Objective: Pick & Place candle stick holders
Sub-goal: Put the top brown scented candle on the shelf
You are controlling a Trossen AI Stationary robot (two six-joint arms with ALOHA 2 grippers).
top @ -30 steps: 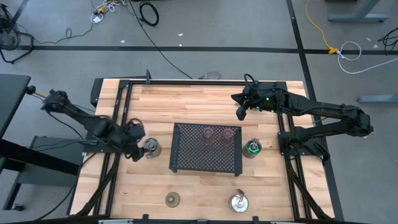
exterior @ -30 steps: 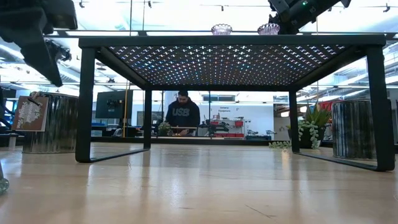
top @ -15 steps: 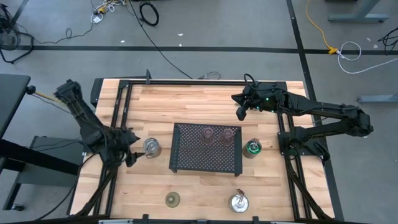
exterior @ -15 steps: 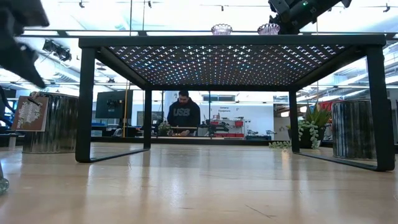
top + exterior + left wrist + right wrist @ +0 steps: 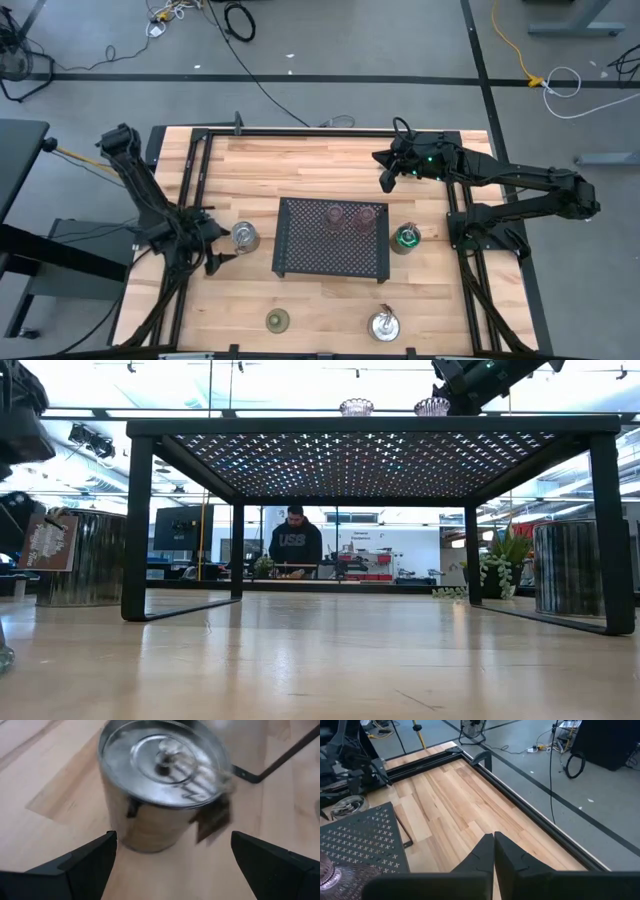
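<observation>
A shiny silver candle stick holder [image 5: 244, 236] with a brown tag stands upright on its base on the table, left of the black perforated tray [image 5: 300, 262]; it also shows in the left wrist view [image 5: 165, 785]. My left gripper [image 5: 213, 262] is open and empty, just near-left of that holder, with its fingers apart in front of it [image 5: 172, 865]. Two pink holders [image 5: 334, 217] [image 5: 365, 218] stand on the tray's top. My right gripper [image 5: 387, 180] is shut and empty, held above the table's far right part.
A silver holder with a green-glinting lid stands right of the tray. An olive-green holder [image 5: 277, 320] and another silver holder [image 5: 384, 324] stand near the front edge. A person [image 5: 293, 545] stands in the room behind the table.
My left gripper has come down beside the silver holder, and its arm has swung toward the far left. The silver holder stays in place on the table. My right arm has kept still.
</observation>
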